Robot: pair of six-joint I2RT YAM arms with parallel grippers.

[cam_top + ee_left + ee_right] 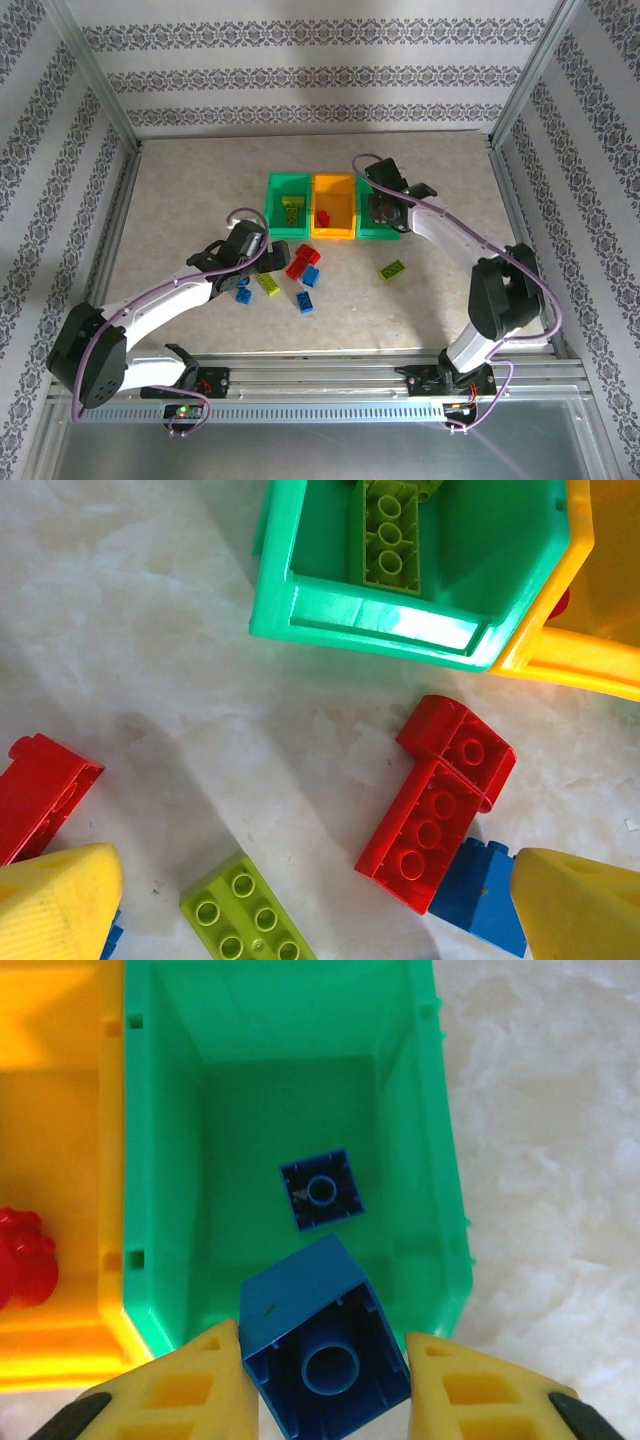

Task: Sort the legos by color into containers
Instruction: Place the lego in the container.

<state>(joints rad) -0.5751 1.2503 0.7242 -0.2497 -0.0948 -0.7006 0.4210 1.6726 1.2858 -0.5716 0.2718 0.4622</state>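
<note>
Since the legos [298,266] are light, rigid, slick-walled plastic, I'd pinch across flat opposite sides, not the studs. My left gripper [315,910] hangs wide open over loose ones on the table [150,680]: a lime brick [250,915] and a long red brick [425,825], near the left green bin [300,600]. My right gripper [325,1390] is clamped on a small blue brick [320,1340], hollow underside up, over the right green bin [440,1160], where a second blue brick [322,1190] lies.

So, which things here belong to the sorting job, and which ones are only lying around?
Job: left green bin, orange bin, right green bin, loose red brick, loose blue brick, loose yellow-green brick, held blue brick in the right gripper.
Only around: table, patterned walls, metal rail.
</note>
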